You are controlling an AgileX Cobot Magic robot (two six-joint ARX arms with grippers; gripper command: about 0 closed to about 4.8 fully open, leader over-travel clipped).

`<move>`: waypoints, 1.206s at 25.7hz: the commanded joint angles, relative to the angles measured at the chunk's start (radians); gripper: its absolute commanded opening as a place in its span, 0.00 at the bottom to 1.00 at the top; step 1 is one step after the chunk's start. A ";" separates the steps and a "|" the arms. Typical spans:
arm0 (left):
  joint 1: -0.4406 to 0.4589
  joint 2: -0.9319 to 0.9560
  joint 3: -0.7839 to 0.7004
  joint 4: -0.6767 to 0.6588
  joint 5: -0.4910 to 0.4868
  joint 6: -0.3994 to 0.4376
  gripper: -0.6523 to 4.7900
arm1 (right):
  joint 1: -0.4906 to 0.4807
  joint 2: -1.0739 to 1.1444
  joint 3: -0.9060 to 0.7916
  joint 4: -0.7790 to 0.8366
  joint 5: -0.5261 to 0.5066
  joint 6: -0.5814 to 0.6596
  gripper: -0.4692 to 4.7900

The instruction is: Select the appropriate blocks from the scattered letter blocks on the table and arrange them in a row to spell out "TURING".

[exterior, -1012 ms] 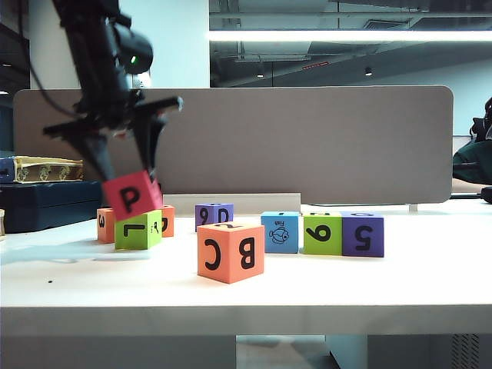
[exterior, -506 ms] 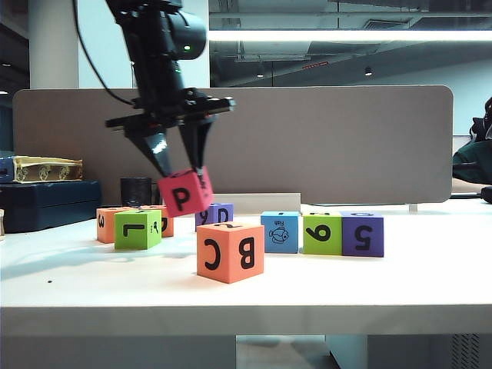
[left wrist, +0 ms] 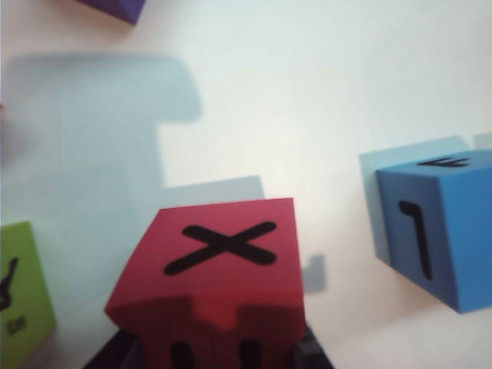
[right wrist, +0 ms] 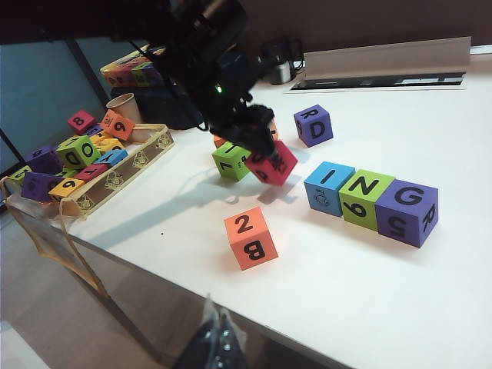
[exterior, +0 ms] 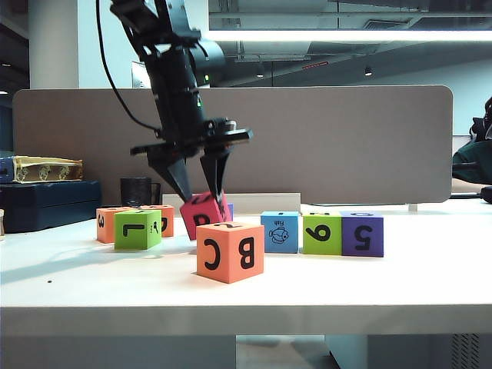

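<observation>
My left gripper (exterior: 200, 197) is shut on a magenta cube (exterior: 201, 212), which hangs tilted low over the white table (exterior: 369, 277). It is left of the blue fish cube (exterior: 280, 232). In the left wrist view the magenta cube (left wrist: 219, 269) shows an X, with the blue cube (left wrist: 438, 231) beside it. The blue cube (right wrist: 328, 187), a lime green cube (right wrist: 366, 198) and a purple cube (right wrist: 407, 211) stand in a row reading I, N, G. Another lime green cube (right wrist: 233, 161) and a purple "R D" cube (right wrist: 314, 124) stand apart. My right gripper (right wrist: 219, 332) is shut and empty, off the table's front edge.
The bigger orange "B C" cube (exterior: 230, 251) stands in front of the held cube. Two orange cubes (exterior: 108, 223) sit behind the lime green one (exterior: 138, 229). A tray (right wrist: 115, 178) with several spare blocks and a paper cup (right wrist: 123, 108) lie at the left. A grey partition (exterior: 346, 138) closes the back.
My left gripper has swung right and down with the magenta cube, from above the left lime green cube to just behind the orange "B C" cube. The right gripper has kept still.
</observation>
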 commanded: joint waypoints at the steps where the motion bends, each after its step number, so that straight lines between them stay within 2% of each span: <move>1: -0.002 0.008 0.004 0.008 0.048 0.003 0.46 | -0.001 -0.010 0.004 0.010 0.002 -0.003 0.09; 22: -0.037 0.057 0.003 0.029 0.063 0.002 0.46 | -0.001 -0.010 0.004 0.010 0.002 -0.003 0.09; 23: -0.037 0.057 0.003 0.030 0.063 0.001 0.48 | -0.001 -0.010 0.004 0.010 0.002 -0.003 0.09; 24: -0.039 0.059 0.003 0.035 0.063 -0.001 0.59 | -0.001 -0.010 0.004 0.010 0.002 -0.003 0.09; 26: -0.039 0.059 0.003 0.045 0.061 -0.001 0.68 | -0.001 -0.010 0.004 0.010 0.002 -0.003 0.09; 31: -0.039 0.059 0.003 0.076 0.062 -0.007 0.69 | -0.001 -0.010 0.004 0.010 0.002 -0.003 0.09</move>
